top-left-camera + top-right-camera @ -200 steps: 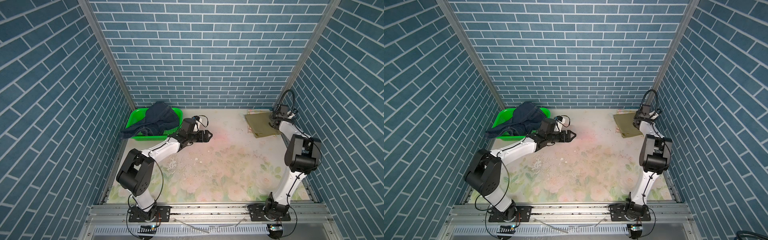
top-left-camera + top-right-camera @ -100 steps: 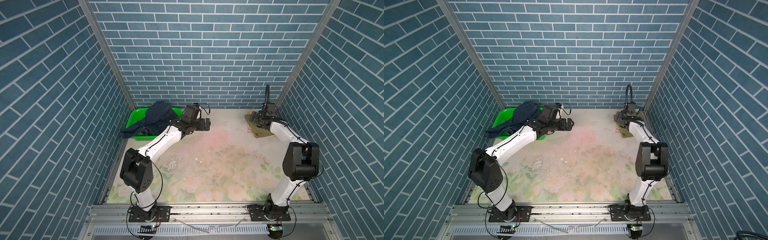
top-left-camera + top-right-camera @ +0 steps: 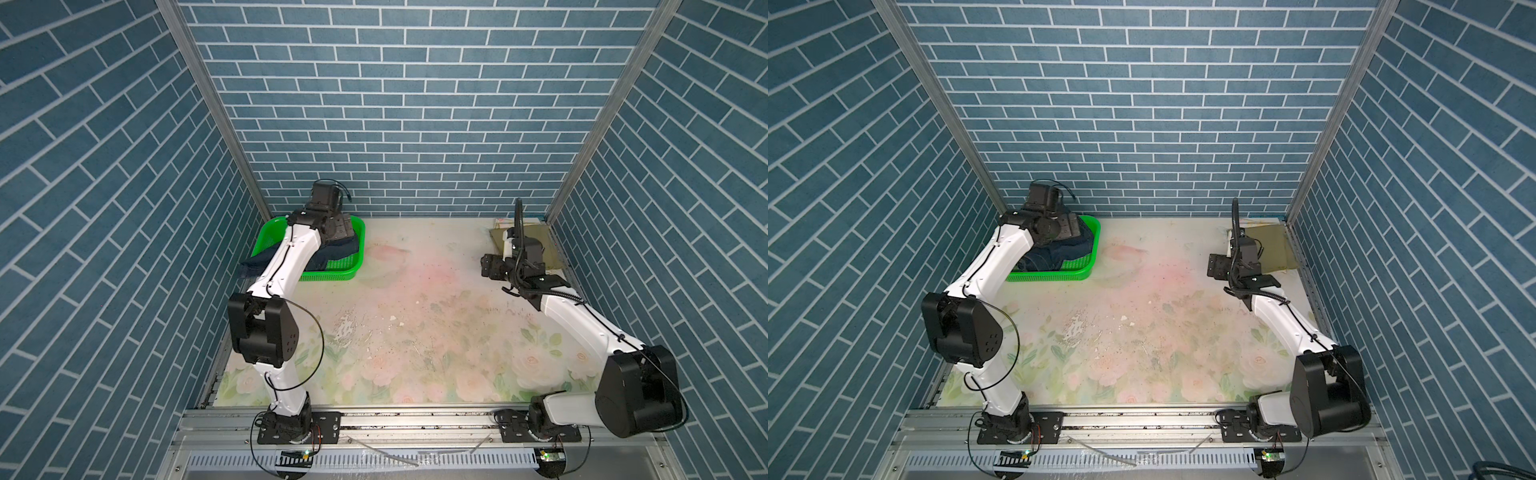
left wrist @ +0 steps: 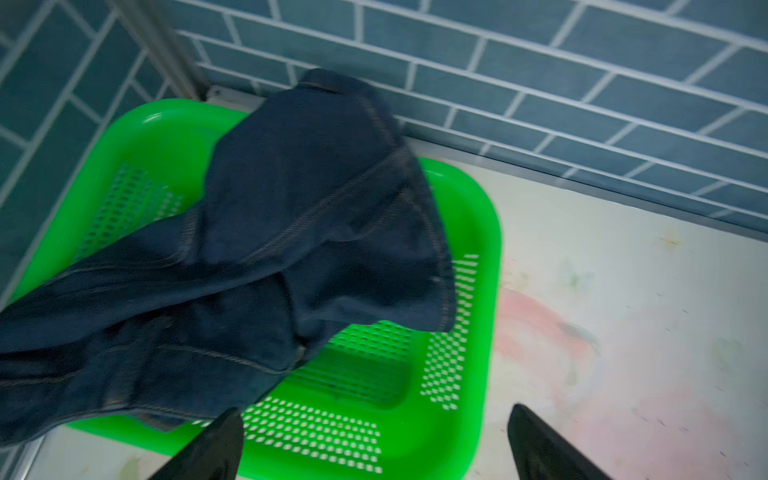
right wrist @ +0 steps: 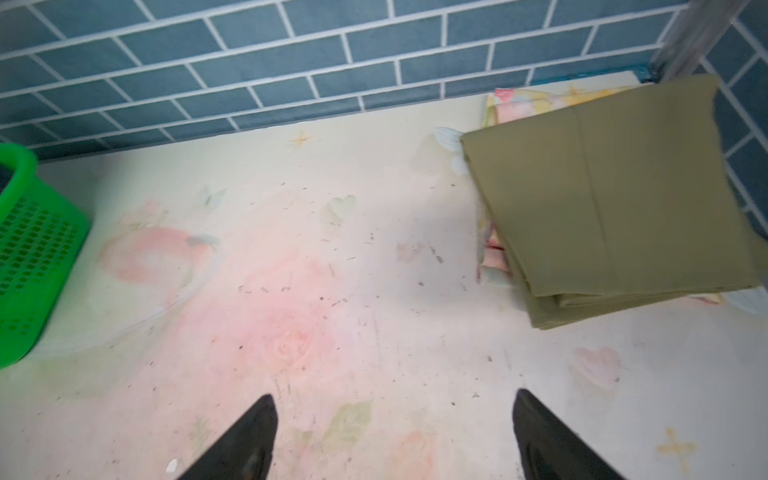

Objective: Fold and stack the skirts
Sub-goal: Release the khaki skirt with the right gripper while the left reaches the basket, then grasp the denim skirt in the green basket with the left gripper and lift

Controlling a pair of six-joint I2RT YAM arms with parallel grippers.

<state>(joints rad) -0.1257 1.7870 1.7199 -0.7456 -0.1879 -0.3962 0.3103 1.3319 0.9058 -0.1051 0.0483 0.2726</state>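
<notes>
The table (image 3: pixel 415 332) under me is the biggest thing here, covered in a faded flower print and closed in by blue brick walls. At its far left corner sits the green perforated basket (image 3: pixel 332 275). The dark denim skirt (image 4: pixel 291 249) lies crumpled in it, unfolded, with one end spilling over the rim toward the side wall.

In the far right corner the olive skirt (image 5: pixel 623 199) lies folded flat. It rests on top of the flowered skirt (image 5: pixel 523 104), whose pastel edges peep out along the wall side and the side facing the table's middle. This stack is well apart from the basket.

My left gripper (image 4: pixel 374 409) hangs over the basket, just beside the denim. Its jaws are spread wide and nothing is between them. They do not touch the cloth.

My right gripper (image 5: pixel 394 394) hangs above bare table near the stack and points away from it toward the middle. Its jaws stand apart too, with only tabletop showing in the gap.
</notes>
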